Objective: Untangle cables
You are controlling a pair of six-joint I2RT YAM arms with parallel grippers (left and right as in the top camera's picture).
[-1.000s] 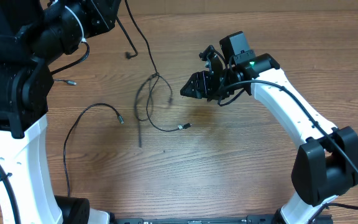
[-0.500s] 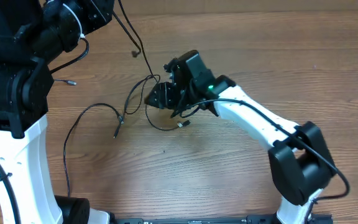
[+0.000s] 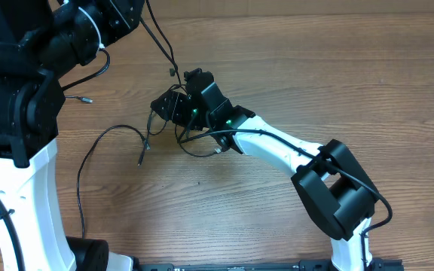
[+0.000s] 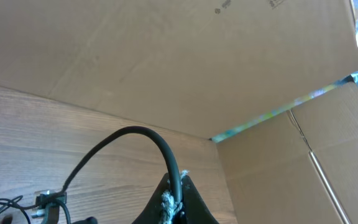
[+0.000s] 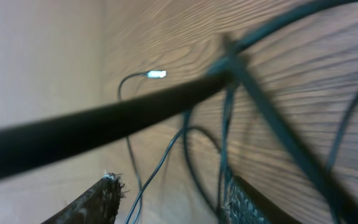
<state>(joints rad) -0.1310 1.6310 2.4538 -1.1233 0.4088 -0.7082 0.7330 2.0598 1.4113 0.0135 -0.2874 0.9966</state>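
Swung leftward since a second ago, onto the knot of thin black flexible cables [image 5: 230, 74] with small silvery plug tips. Bunched left of centre above the table, with one loose strand trailing toward the near-left edge. Straddled by the parted fingers of the black right gripper [image 3: 164, 105], closed on nothing yet, probably lining up on one loop. Held taut at the far-left by the black left gripper [image 4: 174, 202], seemingly clamped on one lifted strand, likely so the loops pull apart. Underneath, light wood-grain tabletop [image 3: 368, 83]. Behind, plain brown cardboard wall [image 4: 166, 56] with a taped seam.
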